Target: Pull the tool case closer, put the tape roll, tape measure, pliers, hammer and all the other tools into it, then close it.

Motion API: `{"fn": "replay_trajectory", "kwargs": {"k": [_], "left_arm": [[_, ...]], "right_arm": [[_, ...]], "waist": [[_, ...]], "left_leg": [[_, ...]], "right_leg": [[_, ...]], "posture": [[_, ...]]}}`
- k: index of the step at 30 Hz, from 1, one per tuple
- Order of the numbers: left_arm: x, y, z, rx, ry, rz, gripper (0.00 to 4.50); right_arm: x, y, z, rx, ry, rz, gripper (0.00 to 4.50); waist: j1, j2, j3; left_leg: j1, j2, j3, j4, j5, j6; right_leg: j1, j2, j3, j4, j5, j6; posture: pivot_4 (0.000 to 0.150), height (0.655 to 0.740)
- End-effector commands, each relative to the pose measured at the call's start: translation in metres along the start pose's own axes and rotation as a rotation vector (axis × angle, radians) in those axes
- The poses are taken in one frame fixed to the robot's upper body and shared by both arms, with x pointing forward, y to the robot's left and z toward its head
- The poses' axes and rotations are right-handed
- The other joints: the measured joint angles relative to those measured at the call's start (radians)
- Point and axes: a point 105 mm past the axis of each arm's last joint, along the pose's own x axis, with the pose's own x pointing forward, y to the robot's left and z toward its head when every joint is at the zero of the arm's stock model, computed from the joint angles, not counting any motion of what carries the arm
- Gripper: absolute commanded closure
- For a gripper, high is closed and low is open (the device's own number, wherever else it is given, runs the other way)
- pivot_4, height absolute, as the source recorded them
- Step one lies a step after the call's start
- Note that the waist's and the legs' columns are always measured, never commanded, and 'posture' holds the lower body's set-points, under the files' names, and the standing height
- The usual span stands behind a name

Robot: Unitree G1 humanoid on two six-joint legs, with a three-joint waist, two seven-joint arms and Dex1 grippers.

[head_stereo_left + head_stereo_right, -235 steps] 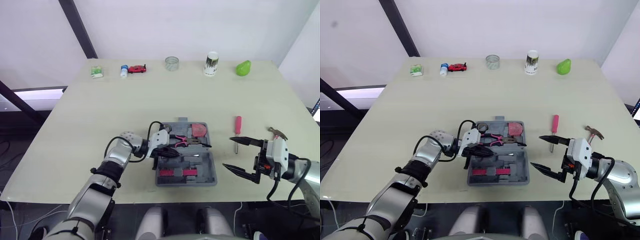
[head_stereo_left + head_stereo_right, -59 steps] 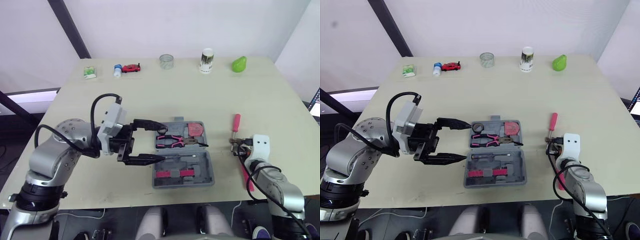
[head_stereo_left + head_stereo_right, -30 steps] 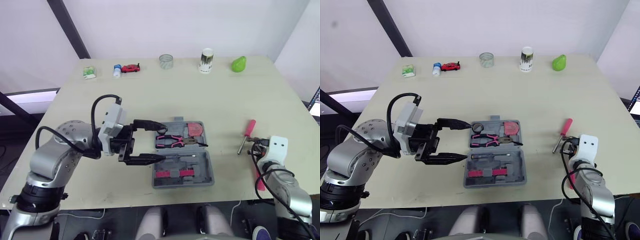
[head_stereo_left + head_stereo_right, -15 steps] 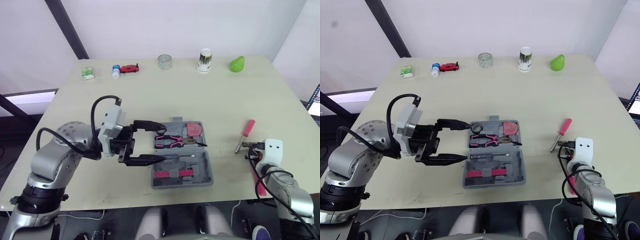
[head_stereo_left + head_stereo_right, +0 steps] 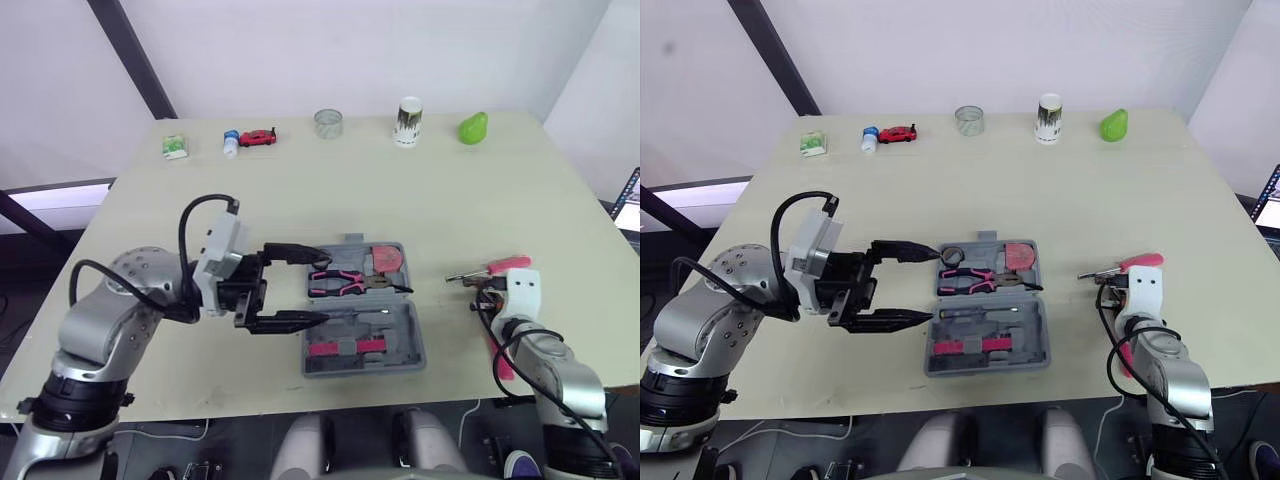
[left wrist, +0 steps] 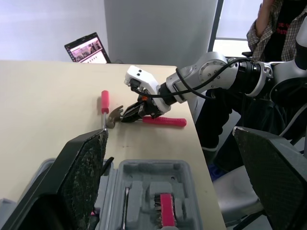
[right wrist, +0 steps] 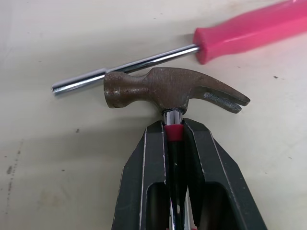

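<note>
The tool case (image 5: pixel 414 338) lies open near the table's (image 5: pixel 300 190) front edge, with the pliers (image 5: pixel 345 285) in it and what may be the tape measure (image 5: pixel 386 260). The right end effector (image 7: pixel 173 125) pinches the hammer (image 7: pixel 168 91) below its head near the right edge, the screwdriver (image 7: pixel 249 28) alongside. Neither is packed yet, and the case is not closed. The left end effector (image 5: pixel 326 287) hangs spread beside the case. Pale table, white walls (image 5: pixel 400 50).

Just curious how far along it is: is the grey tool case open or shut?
Open. The tool case lies spread flat, both halves facing up, and the pink pliers show inside its far half.
</note>
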Motion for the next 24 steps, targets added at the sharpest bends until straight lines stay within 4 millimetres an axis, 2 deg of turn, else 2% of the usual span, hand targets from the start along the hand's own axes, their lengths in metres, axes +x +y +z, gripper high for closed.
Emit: {"fn": "replay_trajectory", "kwargs": {"k": [1,9,10,11,12,15,18,19,23,24], "left_arm": [[-0.002,-0.003,0.010,0.064,-0.002,-0.005,0.00],[-0.003,-0.003,0.009,0.062,0.001,-0.007,0.00],[-0.003,-0.003,0.009,0.062,0.001,-0.006,0.00],[-0.003,-0.003,0.008,0.062,0.002,-0.007,0.00],[-0.003,-0.003,0.008,0.062,0.001,-0.007,0.00],[-0.004,-0.003,0.008,0.061,0.002,-0.008,0.00],[-0.004,-0.003,0.008,0.060,0.003,-0.007,0.00],[-0.004,-0.003,0.008,0.060,0.004,-0.006,0.00],[-0.005,-0.002,0.008,0.059,0.004,-0.003,0.00],[-0.006,-0.002,0.008,0.058,0.004,-0.001,0.00]], "right_arm": [[-0.001,0.015,0.005,-0.008,-0.014,0.055,4.45],[-0.006,0.017,-0.004,-0.011,0.011,0.054,4.45],[-0.007,0.017,-0.005,-0.011,0.013,0.057,3.54],[-0.009,0.017,-0.005,-0.011,0.015,0.059,3.38],[-0.011,0.018,-0.006,-0.014,0.016,0.069,2.98],[-0.016,0.014,-0.003,-0.032,0.008,0.072,1.48],[-0.023,0.007,0.007,-0.052,-0.017,0.072,0.23],[-0.026,0.006,0.010,-0.064,-0.025,0.081,0.10],[-0.036,0.005,0.020,-0.103,-0.043,0.125,0.10],[-0.041,0.004,0.030,-0.137,-0.065,0.184,0.10]], "waist": [[0.000,0.000,0.000],[0.001,0.000,0.000],[0.001,0.000,0.000],[0.001,0.000,0.000],[0.002,0.000,0.000],[0.003,0.000,0.000],[0.007,0.000,0.000],[0.007,0.000,0.000],[0.005,0.000,0.000],[0.005,0.000,0.000]], "left_leg": [[0.000,0.000,0.000,0.000,0.000,0.000],[0.000,0.000,0.000,0.000,0.000,0.000],[0.000,0.000,0.000,0.000,0.000,0.000],[0.000,0.000,0.000,0.000,0.000,0.000],[0.000,0.000,0.000,0.000,0.000,0.000],[0.000,0.000,0.000,0.000,0.000,0.000],[0.000,0.000,0.000,0.000,0.000,0.000],[0.000,0.000,0.000,0.001,0.000,0.000],[0.000,0.000,0.000,0.001,0.000,0.000],[0.000,0.000,0.000,0.001,0.000,0.000]], "right_leg": [[0.000,0.000,0.000,0.000,0.000,0.000],[0.000,0.000,0.000,0.000,0.000,0.000],[0.000,0.000,0.000,0.000,0.000,0.000],[0.000,0.000,0.000,0.000,0.000,0.000],[0.000,0.000,0.000,0.000,0.000,0.000],[0.000,0.000,0.000,0.000,0.000,0.000],[0.000,0.000,0.000,0.000,0.000,0.000],[0.000,0.000,0.000,0.000,0.000,0.000],[0.000,0.000,0.000,0.000,0.000,0.000],[0.000,0.000,0.000,0.000,0.000,0.000]], "posture": [[0.150,0.7400],[0.150,0.7400],[0.150,0.7400],[0.150,0.7400],[0.150,0.7400],[0.150,0.7400],[0.150,0.7400],[0.150,0.7400],[0.150,0.7400],[0.150,0.7400]]}}
